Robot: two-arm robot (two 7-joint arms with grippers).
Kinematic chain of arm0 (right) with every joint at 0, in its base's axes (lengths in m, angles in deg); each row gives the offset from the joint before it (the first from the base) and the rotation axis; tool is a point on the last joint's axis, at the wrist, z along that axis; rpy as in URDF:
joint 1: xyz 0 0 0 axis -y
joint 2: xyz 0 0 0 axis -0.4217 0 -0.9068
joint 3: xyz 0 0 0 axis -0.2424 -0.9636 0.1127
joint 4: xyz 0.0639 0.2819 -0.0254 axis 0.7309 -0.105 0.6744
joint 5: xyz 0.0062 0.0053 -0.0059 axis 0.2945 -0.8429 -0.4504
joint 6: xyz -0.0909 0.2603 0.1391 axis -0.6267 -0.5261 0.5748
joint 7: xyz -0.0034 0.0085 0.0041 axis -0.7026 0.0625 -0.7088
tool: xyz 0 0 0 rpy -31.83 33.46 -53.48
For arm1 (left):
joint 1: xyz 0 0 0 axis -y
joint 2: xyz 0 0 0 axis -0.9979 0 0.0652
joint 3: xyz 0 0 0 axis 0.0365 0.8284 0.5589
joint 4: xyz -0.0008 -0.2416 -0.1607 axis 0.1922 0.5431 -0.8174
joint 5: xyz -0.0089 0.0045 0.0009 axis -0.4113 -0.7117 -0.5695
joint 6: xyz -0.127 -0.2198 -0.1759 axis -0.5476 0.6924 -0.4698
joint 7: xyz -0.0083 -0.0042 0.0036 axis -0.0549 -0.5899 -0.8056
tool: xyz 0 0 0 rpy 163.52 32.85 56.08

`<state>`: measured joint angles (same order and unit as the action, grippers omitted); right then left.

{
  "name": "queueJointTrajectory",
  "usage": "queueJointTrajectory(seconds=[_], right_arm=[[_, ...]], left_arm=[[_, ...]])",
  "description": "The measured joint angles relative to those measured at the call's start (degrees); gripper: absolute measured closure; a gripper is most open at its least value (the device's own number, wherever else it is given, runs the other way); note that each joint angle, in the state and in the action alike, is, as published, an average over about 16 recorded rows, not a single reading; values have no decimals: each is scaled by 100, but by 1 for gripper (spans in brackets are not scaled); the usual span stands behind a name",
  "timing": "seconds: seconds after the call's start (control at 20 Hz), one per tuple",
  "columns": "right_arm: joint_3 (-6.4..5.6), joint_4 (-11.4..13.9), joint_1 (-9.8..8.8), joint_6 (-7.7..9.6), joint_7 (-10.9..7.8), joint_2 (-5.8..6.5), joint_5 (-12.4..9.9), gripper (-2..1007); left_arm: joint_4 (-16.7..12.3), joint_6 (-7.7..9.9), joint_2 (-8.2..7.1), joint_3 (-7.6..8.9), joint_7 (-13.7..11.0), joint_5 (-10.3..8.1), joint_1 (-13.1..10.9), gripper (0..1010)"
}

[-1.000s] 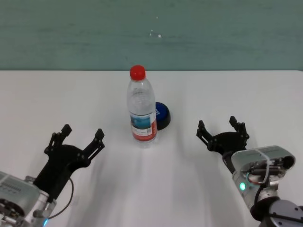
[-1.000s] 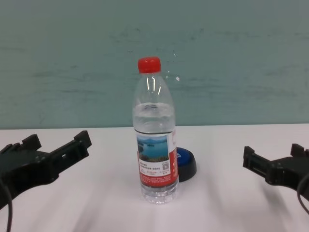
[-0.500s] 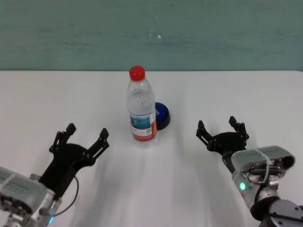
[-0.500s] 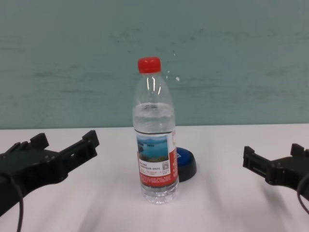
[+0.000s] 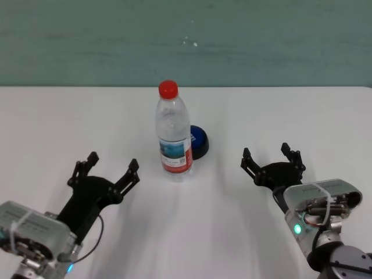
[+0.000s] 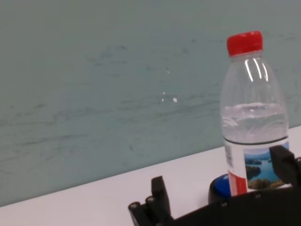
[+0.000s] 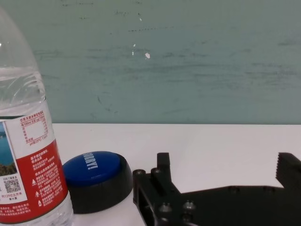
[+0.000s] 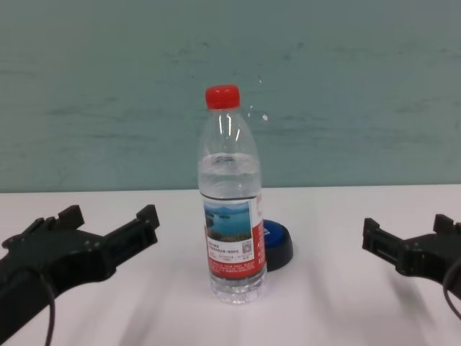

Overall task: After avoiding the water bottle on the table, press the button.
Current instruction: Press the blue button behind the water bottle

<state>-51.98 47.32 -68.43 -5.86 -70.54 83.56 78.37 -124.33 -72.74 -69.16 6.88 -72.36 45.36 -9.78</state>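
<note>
Left gripper (image 5: 110, 167), fingers spread and empty, low over the table (image 5: 52, 116); water bottle (image 5: 173, 131) upright ahead and toward the robot's right of it, near but apart. Button (image 5: 199, 142) tucked just behind the bottle, partly screened, hence presumably a detour rather than a straight reach. Right gripper (image 5: 272, 158) likewise spread and empty, parked on the far side of the bottle, button ahead and toward its left. Right wrist view: blue dome and black base almost whole, just beside the label. Left wrist view: only a sliver of button past the bottle's base. Head view: both grippers clear of the bottle.
</note>
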Motion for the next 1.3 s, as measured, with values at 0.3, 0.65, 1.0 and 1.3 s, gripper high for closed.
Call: queueJointTrajectory(seconds=[0.3,0.65,1.0,1.3], right_arm=[[0,0,0,0,0,0,0,1],[0,0,0,0,0,0,0,1],[0,0,0,0,0,0,0,1],[0,0,0,0,0,0,0,1]], left_arm=[[80,-37,0,-62,20,156,54,0],[135,-103,-15,-127,20,315,104,0],[186,-146,-28,-187,13,434,167,0],[234,-124,-21,-238,2,486,244,0]])
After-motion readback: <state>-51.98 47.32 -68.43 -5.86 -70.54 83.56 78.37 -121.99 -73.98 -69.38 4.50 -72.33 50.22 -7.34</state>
